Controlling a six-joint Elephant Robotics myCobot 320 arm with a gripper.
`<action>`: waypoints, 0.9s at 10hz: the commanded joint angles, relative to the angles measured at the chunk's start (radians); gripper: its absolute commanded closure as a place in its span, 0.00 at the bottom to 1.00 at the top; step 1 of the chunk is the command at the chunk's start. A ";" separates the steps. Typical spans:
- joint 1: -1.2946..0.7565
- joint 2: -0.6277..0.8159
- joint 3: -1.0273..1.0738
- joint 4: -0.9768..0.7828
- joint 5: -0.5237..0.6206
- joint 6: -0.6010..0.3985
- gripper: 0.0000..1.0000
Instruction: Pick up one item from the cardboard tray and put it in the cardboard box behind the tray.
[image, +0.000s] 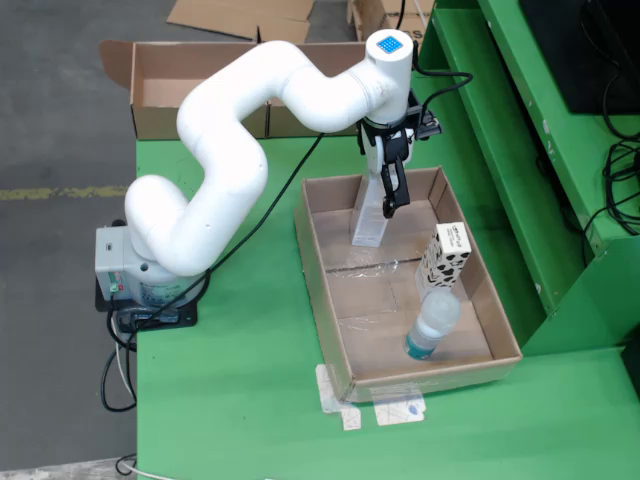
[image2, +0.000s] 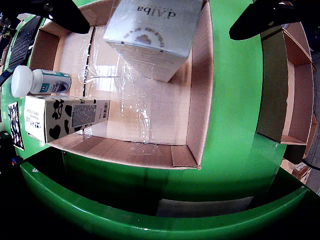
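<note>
A cardboard tray (image: 312, 262) lies on the green table and holds three items. A silver-white carton (image: 369, 220) stands at its far end, a cow-patterned carton (image: 446, 256) stands by the right wall, and a clear bottle (image: 432, 322) lies near the front. My gripper (image: 391, 203) hangs open over the silver-white carton. In the wrist view that carton (image2: 152, 35) sits between my black fingers (image2: 65, 15), with a gap on each side. The same view shows the cow carton (image2: 65, 117) and the bottle (image2: 40, 82) at the left. The open cardboard box (image: 200, 95) stands behind the tray.
The robot base (image: 140, 275) and its cables sit at the table's left edge. A raised green frame (image: 520, 150) runs along the right side. Taped paper (image: 385, 408) lies at the tray's front. In the wrist view the box (image2: 295, 90) is at the right.
</note>
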 joint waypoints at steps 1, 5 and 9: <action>-0.007 0.035 0.024 0.013 0.004 -0.005 0.20; -0.007 0.035 0.024 0.013 0.004 -0.005 0.60; -0.007 0.035 0.024 0.013 0.004 -0.005 1.00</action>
